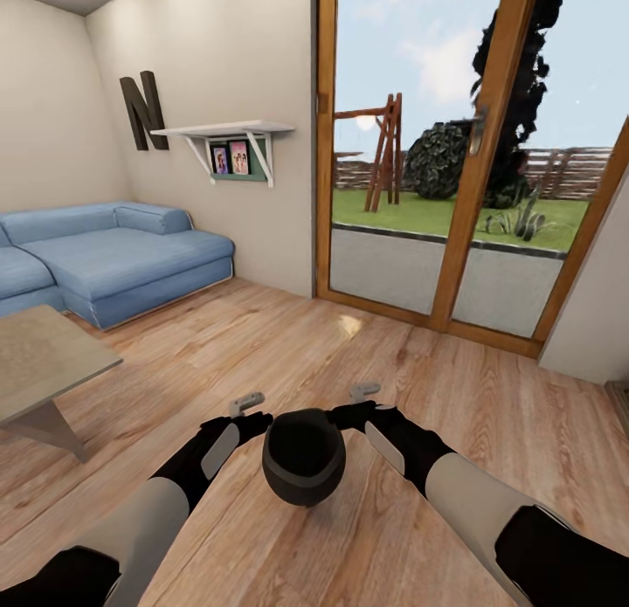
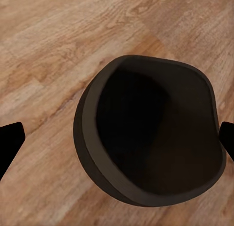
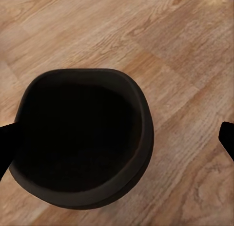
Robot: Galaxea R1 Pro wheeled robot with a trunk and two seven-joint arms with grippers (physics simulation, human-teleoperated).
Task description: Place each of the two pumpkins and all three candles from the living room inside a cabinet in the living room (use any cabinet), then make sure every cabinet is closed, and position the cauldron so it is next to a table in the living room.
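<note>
The left gripper (image 1: 259,425) and the right gripper (image 1: 342,417) met at opposite sides of a glossy black, rounded cauldron with a wide oval mouth (image 1: 303,457), at lower centre of the head view, the two mostly pale grey forearms converging on its rim from the lower corners. In the left wrist view the cauldron (image 2: 151,133) sat between two dark fingertips (image 2: 9,141) spread to the frame's side edges; in the right wrist view the pot (image 3: 80,138) lay likewise between the fingertips (image 3: 7,145), one of which overlapped its wall. Whether the jaws pressed on the pot or merely stood wide beside it could not be told from these views, nor whether the pot rested on the floor or hung above it. Beneath and around it lay a light brown wood-plank floor (image 1: 367,345). At left of the head view, a corner of the low coffee table with a grey-beige top (image 1: 39,362) stood well apart from the cauldron. Behind it, at upper left, was a pale blue corner sofa (image 1: 114,258) against a cream wall bearing a dark letter N (image 1: 142,109) and a white bracket shelf with framed pictures (image 1: 231,144). At upper right, a wood-framed glass door (image 1: 476,153) opened on a lawn.
</note>
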